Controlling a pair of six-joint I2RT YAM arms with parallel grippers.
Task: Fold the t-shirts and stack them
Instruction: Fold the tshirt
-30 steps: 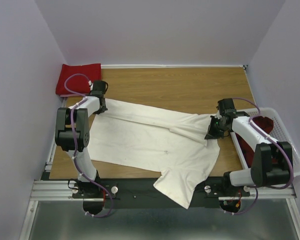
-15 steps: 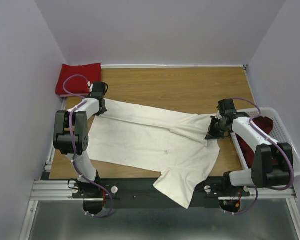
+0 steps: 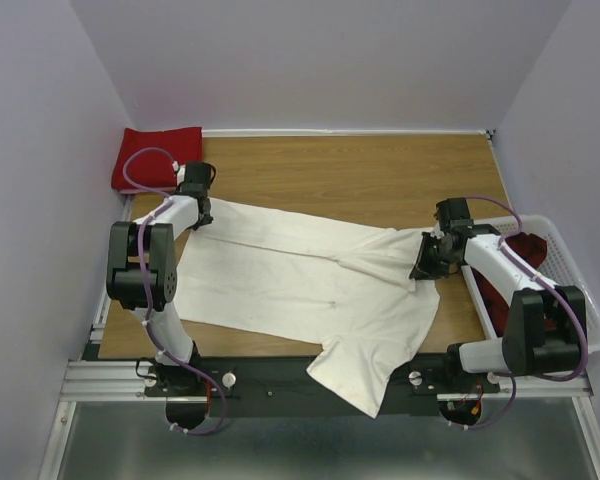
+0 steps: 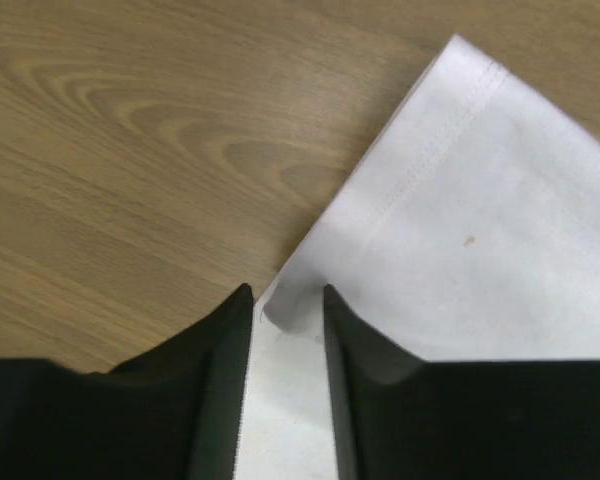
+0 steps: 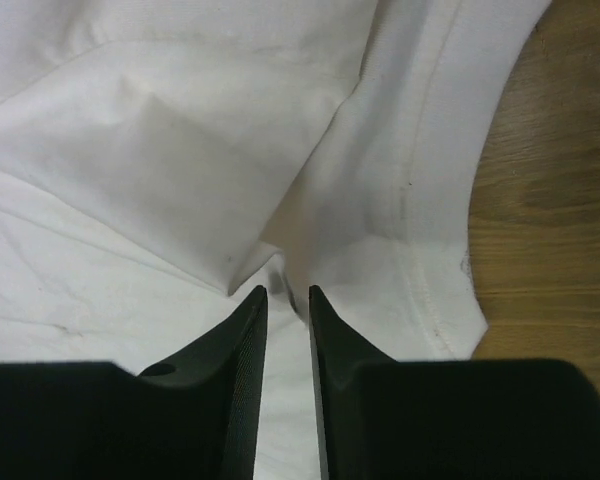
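At the near edge, one flap of the cream-white t-shirt (image 3: 300, 280) hangs over the mounting rail (image 3: 100, 378) between the two arm bases. The rest lies spread across the wooden table (image 3: 380, 170), with a long crease running through it from left to right.

The left arm rises from its base with the elbow doubled back and reaches forward to the shirt's far left corner. There the left gripper (image 4: 286, 292) points down at the stitched hem. Its fingers stand apart, and a turned-over bit of the edge lies loose in the gap.

The right arm bends in from the right. The right gripper (image 5: 286, 291) sits low over the shirt's right side by a sleeve seam, its jaws parted by a narrow slit (cloth shows through it, straddled rather than pinched).

Beside that arm sits a white lattice basket (image 3: 592, 310) with a dark red t-shirt (image 3: 528, 247) inside. Farthest off, in the table's far left corner, the bright red t-shirt (image 3: 155, 150) lies folded square.
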